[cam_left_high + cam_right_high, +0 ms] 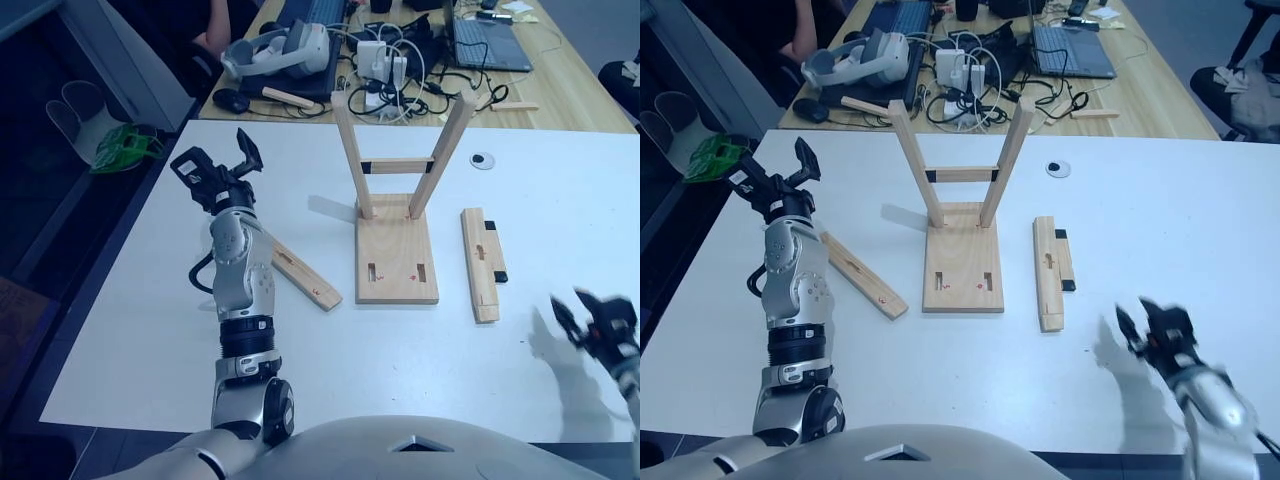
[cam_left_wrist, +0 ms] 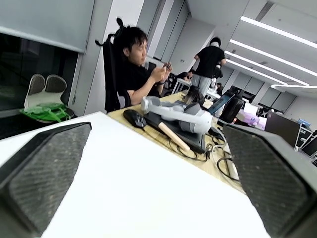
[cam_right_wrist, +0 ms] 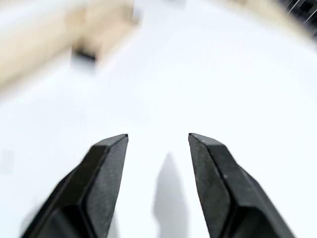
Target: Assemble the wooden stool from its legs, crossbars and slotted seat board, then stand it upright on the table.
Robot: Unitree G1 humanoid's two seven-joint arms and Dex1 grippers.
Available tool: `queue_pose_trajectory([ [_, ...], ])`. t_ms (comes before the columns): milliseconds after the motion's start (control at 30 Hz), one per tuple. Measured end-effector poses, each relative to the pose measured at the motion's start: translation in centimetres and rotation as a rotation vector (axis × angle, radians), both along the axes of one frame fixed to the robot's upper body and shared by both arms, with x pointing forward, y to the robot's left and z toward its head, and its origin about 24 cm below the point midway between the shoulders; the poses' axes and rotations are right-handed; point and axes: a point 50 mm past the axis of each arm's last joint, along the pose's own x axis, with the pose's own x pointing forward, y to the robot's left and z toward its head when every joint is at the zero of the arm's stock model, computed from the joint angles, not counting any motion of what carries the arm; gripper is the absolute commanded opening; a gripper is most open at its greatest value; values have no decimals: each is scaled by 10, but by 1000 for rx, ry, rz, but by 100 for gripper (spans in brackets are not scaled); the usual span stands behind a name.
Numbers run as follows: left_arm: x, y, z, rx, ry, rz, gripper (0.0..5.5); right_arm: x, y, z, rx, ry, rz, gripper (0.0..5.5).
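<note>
Seat board (image 1: 397,262) lies flat on the table (image 1: 120,330), one leg pair (image 1: 350,150) plus crossbar (image 1: 400,166) standing in its far slots, near slots empty. Right gripper (image 1: 1150,320) is low at the near right, left gripper (image 1: 217,160) raised, both jaws open and empty. I'd grip the loose leg (image 1: 482,262) right of the board mid-length and enter the slot square. The other leg (image 1: 305,280) sits between the left arm and the board, so mind the standing frame.

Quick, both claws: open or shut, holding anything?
Left claw: open, holding nothing.
Right claw: open, holding nothing.
</note>
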Motion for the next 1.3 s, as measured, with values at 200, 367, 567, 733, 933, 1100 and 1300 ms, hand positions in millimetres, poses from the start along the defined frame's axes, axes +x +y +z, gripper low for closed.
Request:
queue_pose_trajectory([
  [200,-1,3,2,12,-5,11,493,4,7,-1,171,143,117,369],
  [367,0,0,3,17,6,-8,493,56,19,-10,195,106,148,461],
  [567,3,-1,7,18,1,-18,493,89,22,-17,209,62,210,517],
  [733,3,-1,7,18,11,-22,493,119,17,-22,279,71,299,517],
  [933,7,-4,12,19,17,-46,493,152,24,-25,285,92,323,517],
  [1100,8,-5,13,21,18,-55,493,155,27,-23,275,93,317,488],
  [1300,8,-5,13,20,17,-56,493,158,36,-12,257,133,232,387],
])
